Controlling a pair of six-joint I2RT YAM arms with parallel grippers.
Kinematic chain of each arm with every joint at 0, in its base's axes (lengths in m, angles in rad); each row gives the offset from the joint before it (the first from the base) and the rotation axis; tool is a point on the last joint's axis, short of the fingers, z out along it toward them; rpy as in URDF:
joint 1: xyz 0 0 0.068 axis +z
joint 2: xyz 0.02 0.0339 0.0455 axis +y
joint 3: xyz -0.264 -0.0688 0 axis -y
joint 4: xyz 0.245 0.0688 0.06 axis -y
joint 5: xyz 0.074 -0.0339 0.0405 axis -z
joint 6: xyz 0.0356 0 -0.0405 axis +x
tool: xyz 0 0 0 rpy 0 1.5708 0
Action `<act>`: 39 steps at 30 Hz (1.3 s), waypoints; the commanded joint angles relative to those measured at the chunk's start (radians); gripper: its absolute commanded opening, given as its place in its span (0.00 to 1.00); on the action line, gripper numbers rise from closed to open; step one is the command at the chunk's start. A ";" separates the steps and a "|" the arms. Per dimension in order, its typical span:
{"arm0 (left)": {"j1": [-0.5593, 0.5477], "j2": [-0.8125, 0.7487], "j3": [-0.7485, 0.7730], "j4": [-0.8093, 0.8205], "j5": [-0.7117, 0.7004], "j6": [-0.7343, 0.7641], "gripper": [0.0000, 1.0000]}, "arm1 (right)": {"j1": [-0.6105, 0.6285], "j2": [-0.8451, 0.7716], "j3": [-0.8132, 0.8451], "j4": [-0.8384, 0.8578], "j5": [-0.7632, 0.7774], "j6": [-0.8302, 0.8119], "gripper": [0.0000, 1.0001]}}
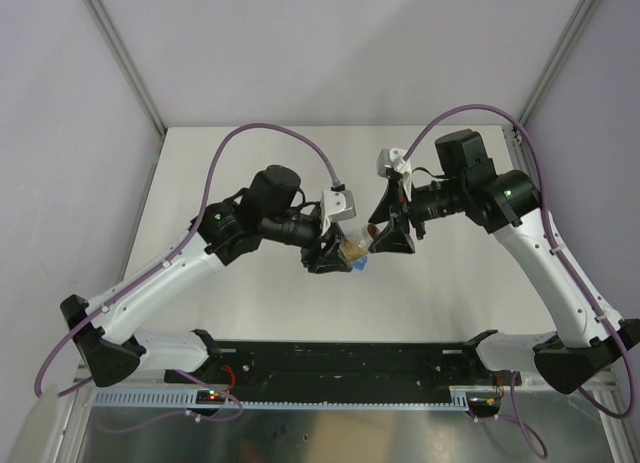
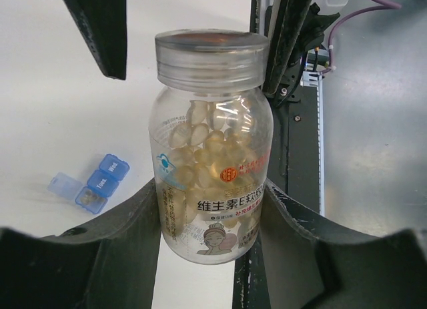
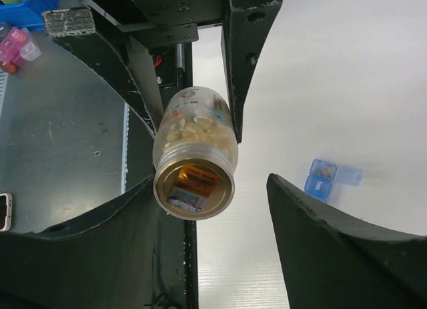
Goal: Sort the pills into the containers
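My left gripper [image 1: 338, 251] [image 2: 210, 189] is shut on a clear pill bottle [image 2: 213, 169] full of pale yellow capsules and holds it above the table with its screw cap [image 2: 211, 55] on. In the right wrist view the cap [image 3: 195, 189] faces the camera. My right gripper [image 1: 390, 238] [image 3: 212, 181] is open, with its jaws spread on either side of the cap; the cap sits close to one finger [image 3: 100, 242]. The small light-blue pill box [image 2: 97, 183] [image 3: 325, 177] [image 1: 360, 266] lies on the table below, one compartment open with something pale inside.
A black mounting rail [image 1: 340, 358] runs along the table's near edge, over a grey metal surface [image 3: 60, 142]. Pink objects [image 3: 17, 45] and a blue bin lie off the table at the side. White walls enclose the table [image 1: 250, 313].
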State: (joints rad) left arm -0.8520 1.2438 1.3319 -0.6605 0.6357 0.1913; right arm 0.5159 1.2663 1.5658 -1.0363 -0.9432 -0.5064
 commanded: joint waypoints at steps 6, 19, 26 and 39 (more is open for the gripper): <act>0.005 0.015 0.056 0.006 0.031 0.000 0.00 | 0.012 0.012 0.040 -0.008 -0.042 -0.020 0.47; -0.009 0.030 0.111 0.007 -0.149 -0.006 0.00 | -0.025 0.079 -0.015 0.081 -0.103 0.146 0.12; -0.143 0.052 0.107 0.017 -0.572 0.055 0.00 | -0.115 0.222 -0.048 0.247 -0.254 0.442 0.13; -0.263 0.120 0.009 0.114 -1.053 0.103 0.00 | -0.148 0.348 -0.042 0.310 -0.270 0.580 0.57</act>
State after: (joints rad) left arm -1.0805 1.3670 1.3464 -0.7025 -0.3721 0.2504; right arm 0.3679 1.6447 1.5024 -0.7719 -1.2331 0.0788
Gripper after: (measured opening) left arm 0.563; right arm 0.496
